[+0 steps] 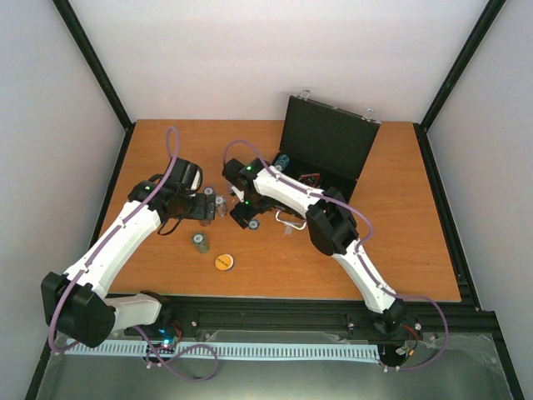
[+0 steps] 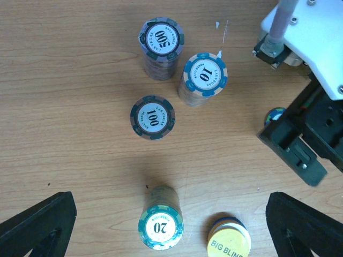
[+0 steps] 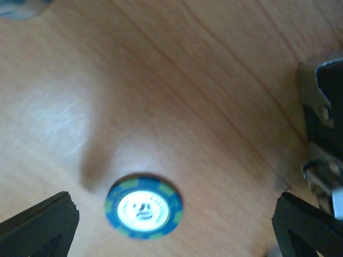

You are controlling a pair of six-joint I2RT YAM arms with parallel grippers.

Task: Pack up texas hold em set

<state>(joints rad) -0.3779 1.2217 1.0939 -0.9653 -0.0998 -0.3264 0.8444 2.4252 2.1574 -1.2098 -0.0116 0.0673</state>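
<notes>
The black case (image 1: 329, 137) stands open at the back right of the table, with a red-black triangle (image 1: 310, 178) inside. In the left wrist view, chip stacks marked 500 (image 2: 161, 42), 10 (image 2: 204, 75), 100 (image 2: 153, 118) and 20 (image 2: 161, 227) stand on the wood, beside a yellow "BIG BLIND" disc (image 2: 229, 243). My left gripper (image 2: 171, 217) hangs open above the 20 stack, holding nothing. My right gripper (image 3: 174, 217) is open over a single blue chip (image 3: 143, 206) lying flat on the table. That chip touches neither finger.
The case's silver clasp (image 3: 320, 134) sits just right of my right gripper. From above, the two grippers (image 1: 208, 208) (image 1: 243, 215) are close together mid-table, with the 20 stack (image 1: 200, 242) and the orange disc (image 1: 224, 262) in front of them. A black frame rims the table.
</notes>
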